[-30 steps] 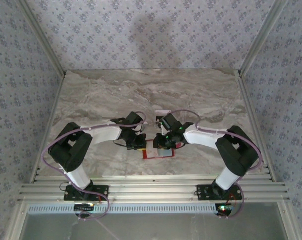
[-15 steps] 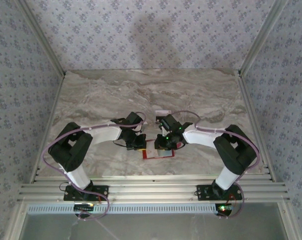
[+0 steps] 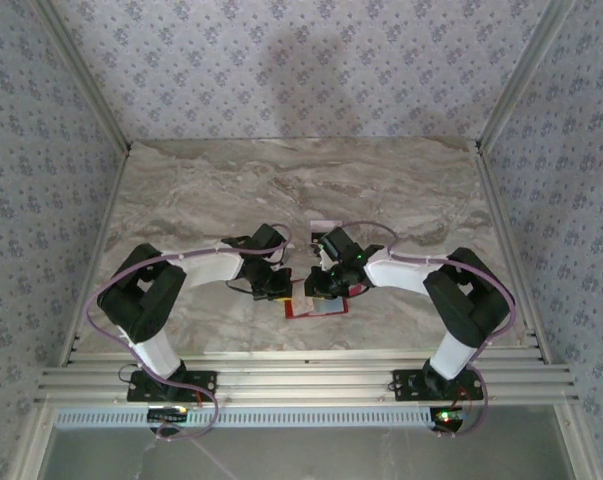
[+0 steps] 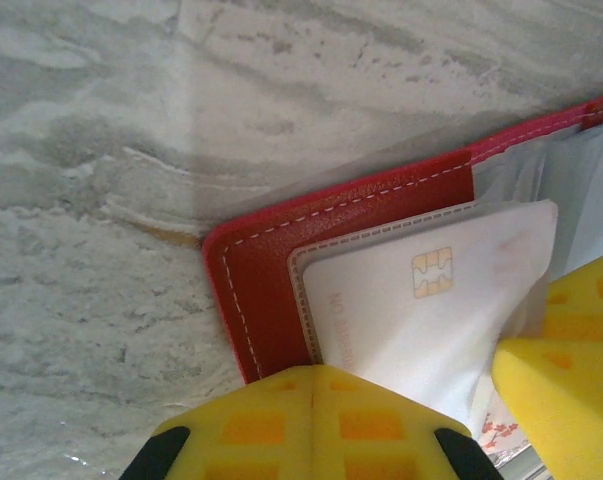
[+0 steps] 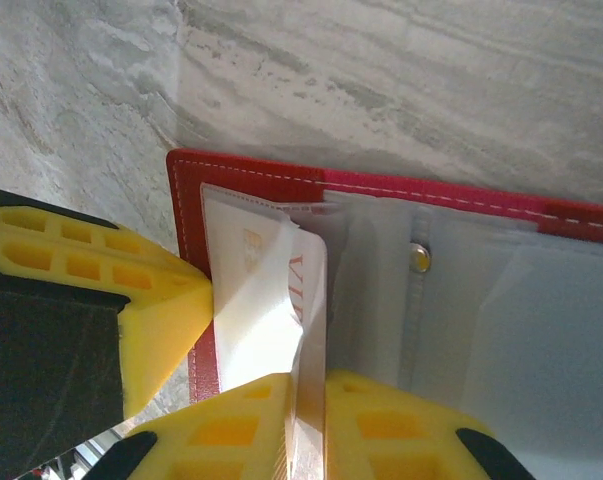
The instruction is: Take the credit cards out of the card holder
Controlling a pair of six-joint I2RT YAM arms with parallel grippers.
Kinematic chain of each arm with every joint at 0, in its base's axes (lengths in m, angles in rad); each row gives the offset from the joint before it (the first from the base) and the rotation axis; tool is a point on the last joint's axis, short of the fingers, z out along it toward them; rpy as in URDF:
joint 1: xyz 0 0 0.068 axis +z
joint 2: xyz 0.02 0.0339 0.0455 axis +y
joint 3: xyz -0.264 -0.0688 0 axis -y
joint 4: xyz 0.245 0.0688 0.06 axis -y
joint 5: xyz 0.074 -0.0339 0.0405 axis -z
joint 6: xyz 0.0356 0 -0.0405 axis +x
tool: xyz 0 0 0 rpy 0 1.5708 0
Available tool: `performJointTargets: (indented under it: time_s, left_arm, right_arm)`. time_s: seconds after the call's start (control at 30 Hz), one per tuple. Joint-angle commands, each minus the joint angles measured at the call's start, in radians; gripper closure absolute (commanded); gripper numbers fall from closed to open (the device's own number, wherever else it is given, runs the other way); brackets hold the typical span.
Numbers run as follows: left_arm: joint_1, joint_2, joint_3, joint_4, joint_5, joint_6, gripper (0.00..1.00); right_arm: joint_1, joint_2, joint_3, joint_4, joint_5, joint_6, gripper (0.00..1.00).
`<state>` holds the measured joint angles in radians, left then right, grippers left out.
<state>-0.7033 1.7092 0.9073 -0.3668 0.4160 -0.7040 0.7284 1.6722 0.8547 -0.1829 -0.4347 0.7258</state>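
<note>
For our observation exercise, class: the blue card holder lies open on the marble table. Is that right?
No. The holder is red, not blue, as the right wrist view shows. It does lie open on the marble table.

Card holder point(image 4: 266, 290) looks stitched leather, sleeves point(image 5: 541, 330) glossy clear plastic, credit card point(image 4: 411, 320) smooth, table point(image 4: 81, 250) marbled.

One red card holder point(image 4: 264, 300), one credit card point(image 4: 421, 310) showing in it, one left gripper point(image 4: 311, 380), one right gripper point(image 5: 309, 388).
</note>
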Motion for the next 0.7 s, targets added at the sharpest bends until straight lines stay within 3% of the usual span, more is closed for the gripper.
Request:
performJointTargets:
  time_s: [0.0, 0.27, 0.57, 0.67]
  left_arm:
    - [-0.009, 0.021, 0.012, -0.031, -0.013, 0.009, 0.97]
    - [-0.009, 0.018, 0.01, -0.035, -0.017, 0.01, 0.97]
    - [-0.008, 0.01, 0.011, -0.047, -0.031, 0.011, 0.97]
    - [-0.007, 0.011, 0.014, -0.049, -0.031, 0.011, 0.97]
  right_arm:
    - [-0.002, -0.006, -0.015, 0.036, -0.025, 0.016, 0.86]
    - [-0.018, -0.032, -0.04, 0.05, -0.018, 0.028, 0.89]
    - [-0.038, -0.052, -0.072, 0.075, -0.028, 0.043, 0.85]
    - [-0.038, -0.054, -0.079, 0.104, -0.045, 0.054, 0.9]
